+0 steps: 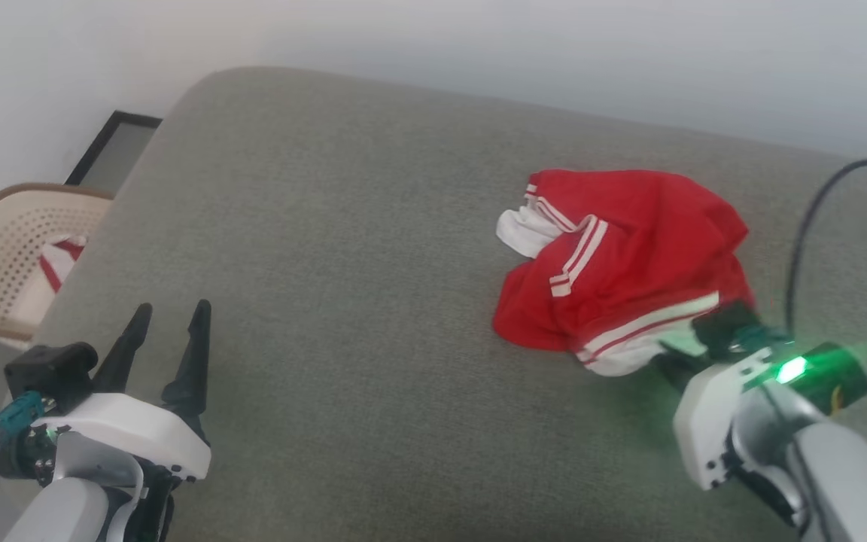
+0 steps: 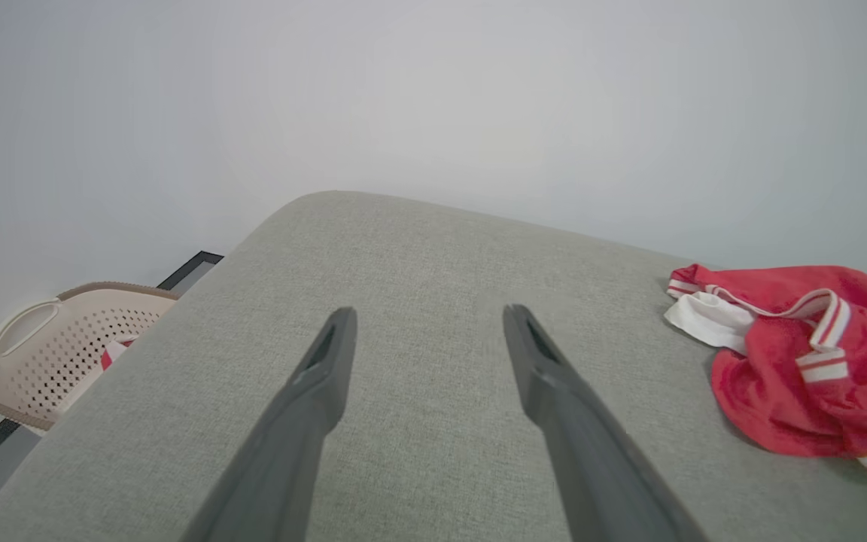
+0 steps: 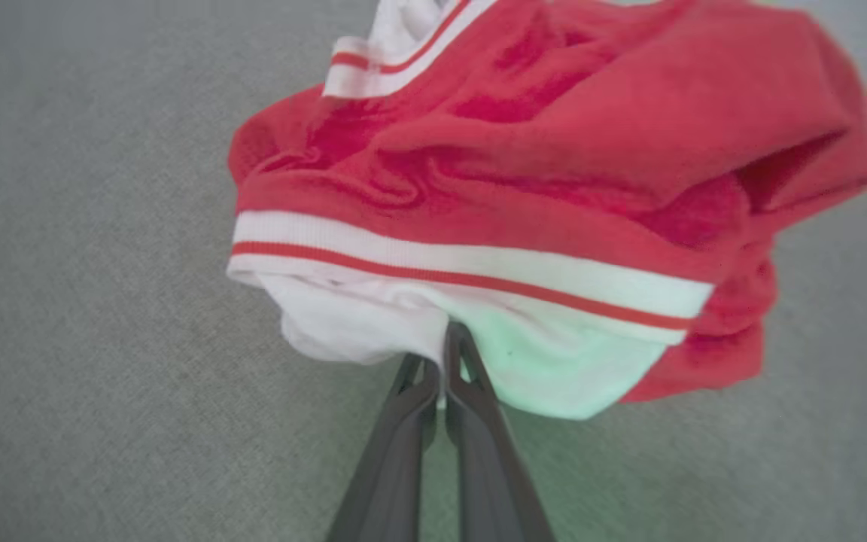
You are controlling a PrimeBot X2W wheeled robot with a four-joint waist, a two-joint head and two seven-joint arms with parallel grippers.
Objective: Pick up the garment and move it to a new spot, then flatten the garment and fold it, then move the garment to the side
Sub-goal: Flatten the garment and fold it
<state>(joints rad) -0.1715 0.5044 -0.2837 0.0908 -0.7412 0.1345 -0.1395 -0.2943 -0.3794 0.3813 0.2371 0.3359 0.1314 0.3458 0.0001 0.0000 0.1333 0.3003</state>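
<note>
Shirt (image 1: 622, 256) sits bunched on the grey cushion (image 1: 343, 226); right hand (image 3: 446, 339) pinches its white edge, likely for lifting; left hand (image 1: 174, 309) waits open, well apart.

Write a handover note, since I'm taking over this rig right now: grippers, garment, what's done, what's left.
Right gripper: shut on the white sleeve edge of the garment.
Left gripper: open, empty, apart from the garment.
Garment: crumpled on the grey cushion, toward the robot's right.
Done: grasp made.
Left: move it to a new spot, flatten, fold, set aside.
</note>
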